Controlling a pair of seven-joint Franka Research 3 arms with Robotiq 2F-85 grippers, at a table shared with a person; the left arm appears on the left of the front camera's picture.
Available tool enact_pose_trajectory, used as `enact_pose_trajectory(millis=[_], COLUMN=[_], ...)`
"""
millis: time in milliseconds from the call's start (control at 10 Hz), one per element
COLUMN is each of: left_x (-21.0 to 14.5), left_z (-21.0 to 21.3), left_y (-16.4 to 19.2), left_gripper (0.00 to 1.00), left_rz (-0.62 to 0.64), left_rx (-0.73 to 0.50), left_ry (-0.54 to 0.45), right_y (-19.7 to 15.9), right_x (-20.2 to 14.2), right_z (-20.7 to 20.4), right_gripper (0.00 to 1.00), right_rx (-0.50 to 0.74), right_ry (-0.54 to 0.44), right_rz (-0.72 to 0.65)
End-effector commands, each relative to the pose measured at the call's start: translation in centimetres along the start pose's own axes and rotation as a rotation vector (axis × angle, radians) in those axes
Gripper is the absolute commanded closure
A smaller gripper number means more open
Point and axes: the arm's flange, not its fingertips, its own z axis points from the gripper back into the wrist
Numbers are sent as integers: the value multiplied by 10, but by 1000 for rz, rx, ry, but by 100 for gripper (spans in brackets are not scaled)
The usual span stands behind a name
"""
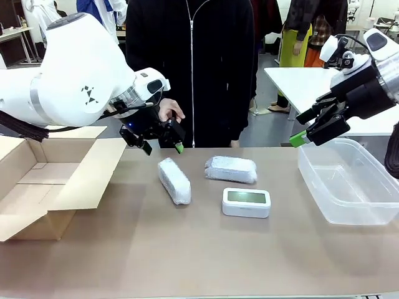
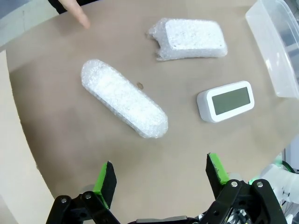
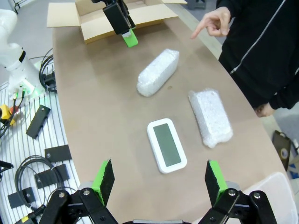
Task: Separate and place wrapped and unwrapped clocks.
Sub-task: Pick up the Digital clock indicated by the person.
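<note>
Two bubble-wrapped clocks lie on the brown table: one angled [image 1: 174,180] [image 2: 124,98] [image 3: 158,72] left of centre, one [image 1: 231,169] [image 2: 190,38] [image 3: 210,116] behind the bare clock. The unwrapped white clock [image 1: 246,202] [image 2: 226,101] [image 3: 166,145] with its grey screen sits in the middle. My left gripper [image 1: 162,144] [image 2: 161,178] hovers open above the table's left part, on the near side of the angled bundle. My right gripper [image 1: 308,129] [image 3: 159,179] hangs open high at the right, above the clear bin. Neither holds anything.
An open cardboard box [image 1: 37,177] [image 3: 98,18] stands at the table's left. A clear plastic bin [image 1: 349,180] [image 2: 275,51] stands at the right. A person in black stands at the far side, one hand [image 1: 169,111] [image 3: 211,22] pointing a finger [image 2: 77,11] towards the table.
</note>
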Motion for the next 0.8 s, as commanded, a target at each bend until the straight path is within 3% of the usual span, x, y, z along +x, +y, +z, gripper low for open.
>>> enact_pose_trajectory(millis=[0,200,500,700], left_x=[-6,-2,15,16], left_z=[13,4,-42,-62], left_y=[0,-1,-17,-21], left_gripper=[0,0,0,0], left_rz=[-4,-3,311,404], left_rx=[9,3,100,228], left_ry=[25,11,29,25], right_y=[-1,-1,-1,-1], right_x=[-2,-2,-2,-2], right_z=[-2,-2,-2,-2], right_gripper=[0,0,0,0], right_rx=[22,22,22,22], right_ry=[-18,-18,-18,-18], right_rz=[8,8,8,8])
